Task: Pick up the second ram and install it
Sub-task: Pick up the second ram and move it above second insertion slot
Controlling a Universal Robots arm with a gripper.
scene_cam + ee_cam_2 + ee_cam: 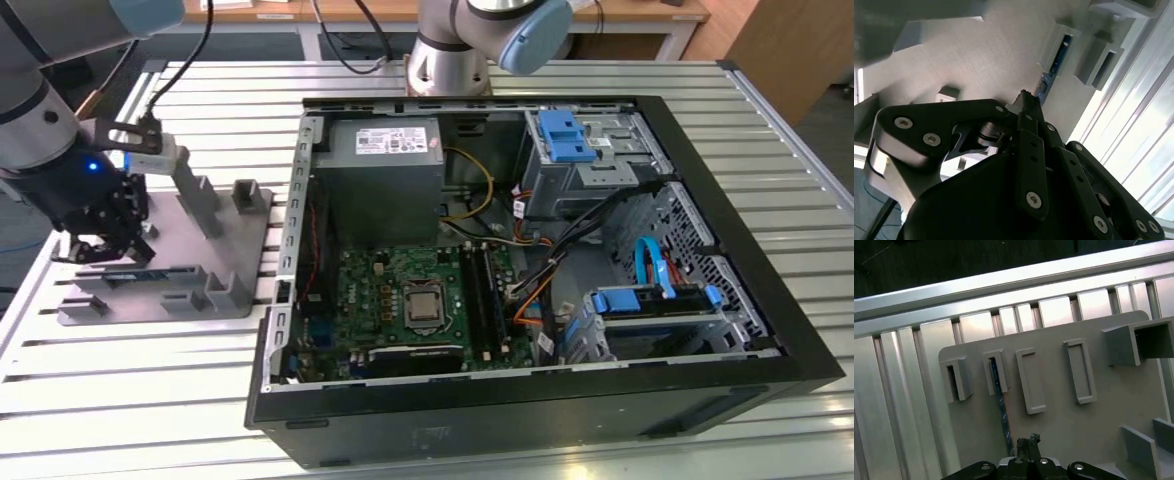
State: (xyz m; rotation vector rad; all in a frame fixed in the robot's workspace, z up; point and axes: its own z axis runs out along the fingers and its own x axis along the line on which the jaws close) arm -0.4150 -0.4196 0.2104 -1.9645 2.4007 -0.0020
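Pick-up stage, installation not begun: the thin blue circuit-board second ram (pixel 1001 400) sits seated in the grey plastic holder plate (pixel 227 250), at nine o'clock of the open black computer case (pixel 534 420), with the black gripper (pixel 107 248) poised at its middle; the jaws are closed.

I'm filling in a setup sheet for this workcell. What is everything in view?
ram: one, blue, edge-on on the holder plate, both ends in blocks
holder plate: one, grey, on the table, to the exterior view's left of the case
computer case: one, black, open
motherboard: one, green, inside the case
power supply: one, grey, inside the case
table: one, silver, slatted
gripper: one, black, by the middle of the ram
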